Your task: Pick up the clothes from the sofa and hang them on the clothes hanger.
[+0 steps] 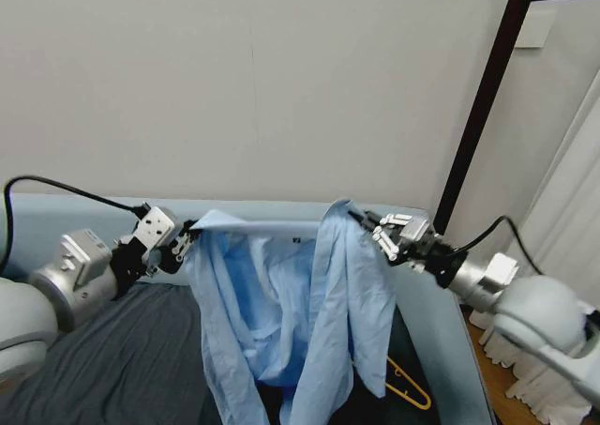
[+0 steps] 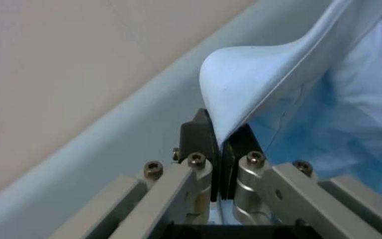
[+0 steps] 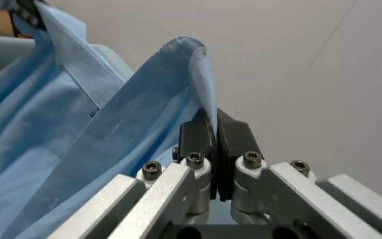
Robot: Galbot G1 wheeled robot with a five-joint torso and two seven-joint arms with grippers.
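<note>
Now my left gripper (image 1: 190,231) and right gripper (image 1: 357,219) each have jaws clamped tight on the light-blue shirt (image 1: 281,303), spread between them above the sofa (image 1: 94,369).

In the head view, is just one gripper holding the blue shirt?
No, the left gripper and the right gripper each pinch the blue shirt at one end of its top edge, and it hangs stretched between them.

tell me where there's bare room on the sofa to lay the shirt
Free: the dark seat below the left claw, bordered by the shirt hem. Crowded: under the shirt and toward the right claw, where the hanger lies by the sofa arm.
</note>
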